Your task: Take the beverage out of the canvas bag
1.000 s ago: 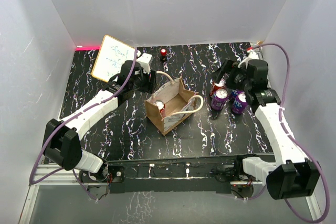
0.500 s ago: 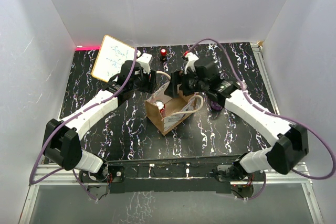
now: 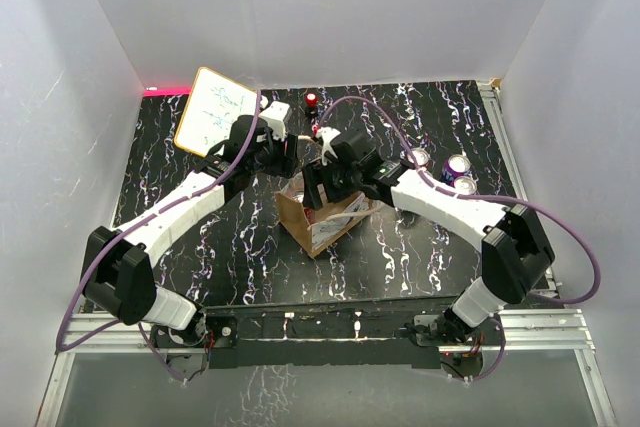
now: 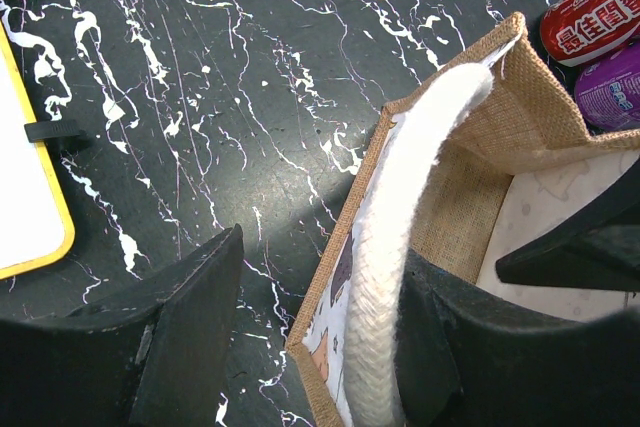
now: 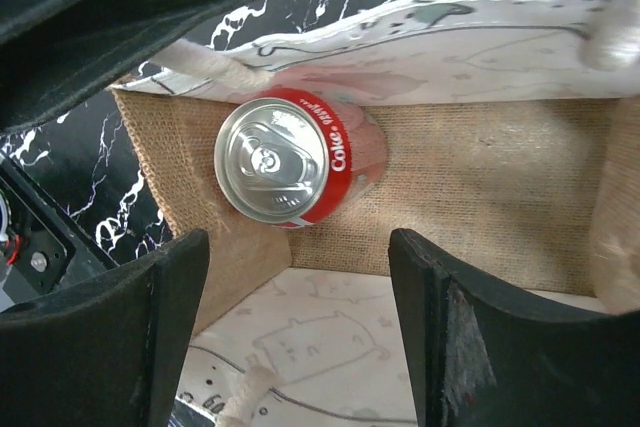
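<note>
The canvas bag (image 3: 330, 227) stands open at mid-table, tan with a pale printed side. Inside it a red Coke can (image 5: 295, 157) stands upright in one corner on the burlap floor. My right gripper (image 5: 300, 247) is open and empty above the bag's mouth (image 3: 315, 187), with the can just beyond its fingertips. My left gripper (image 4: 325, 247) is open and straddles the bag's far wall and its cream handle (image 4: 400, 247). Its inner finger (image 4: 470, 347) touches the handle and its outer finger (image 4: 190, 337) stands apart from the wall. The top view mostly hides the can.
Four cans stand on the table right of the bag: one red and three purple (image 3: 458, 165) (image 3: 465, 185). A yellow-framed whiteboard (image 3: 215, 112) leans at the back left. A small red object (image 3: 312, 100) sits at the back wall.
My right arm has swung left from the cans at the right to above the bag's opening. The left arm and the bag have stayed put.
</note>
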